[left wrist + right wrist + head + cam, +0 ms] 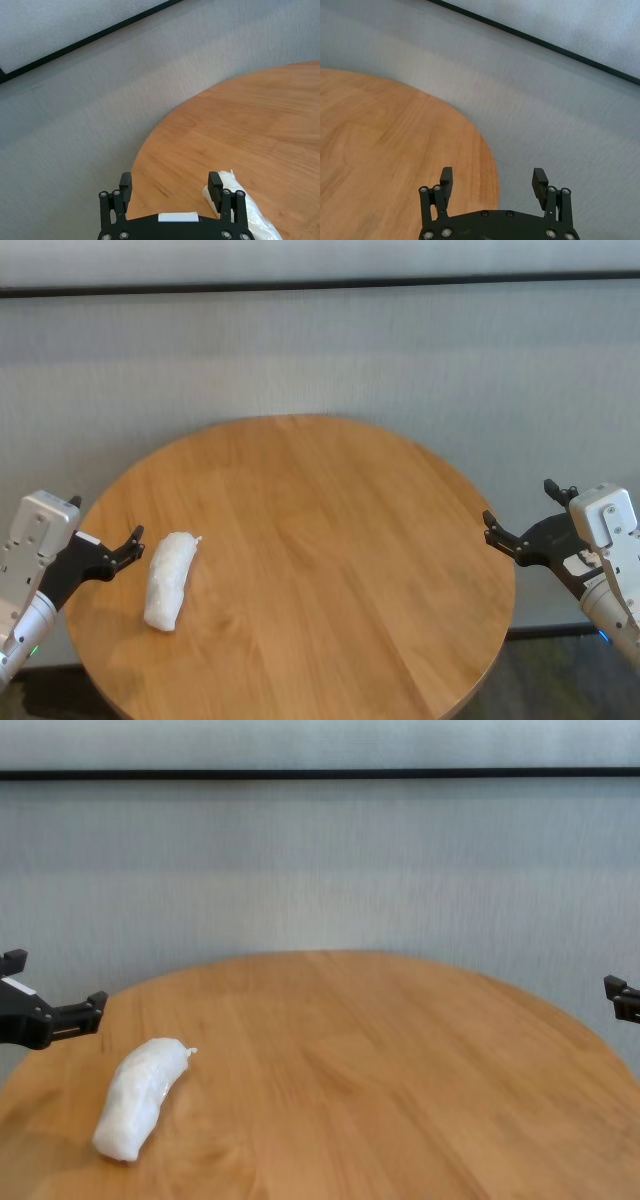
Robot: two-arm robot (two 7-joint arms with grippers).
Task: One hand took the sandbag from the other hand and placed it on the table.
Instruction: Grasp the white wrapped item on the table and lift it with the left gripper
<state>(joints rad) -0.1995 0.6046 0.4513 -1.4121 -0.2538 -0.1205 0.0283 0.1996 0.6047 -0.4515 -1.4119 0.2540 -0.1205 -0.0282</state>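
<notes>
Jaws spread and empty on both, your left gripper sits just beside the sandbag, which lies on the table with its long axis running away from you, the right gripper well apart.

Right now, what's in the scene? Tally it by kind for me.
Sandbags: 1, the white sandbag, lying free on the table
Tables: 1, the round wooden table
Hands: 2, left hand beside the sandbag and right hand at the table's right edge, both open
Total: 4
</notes>
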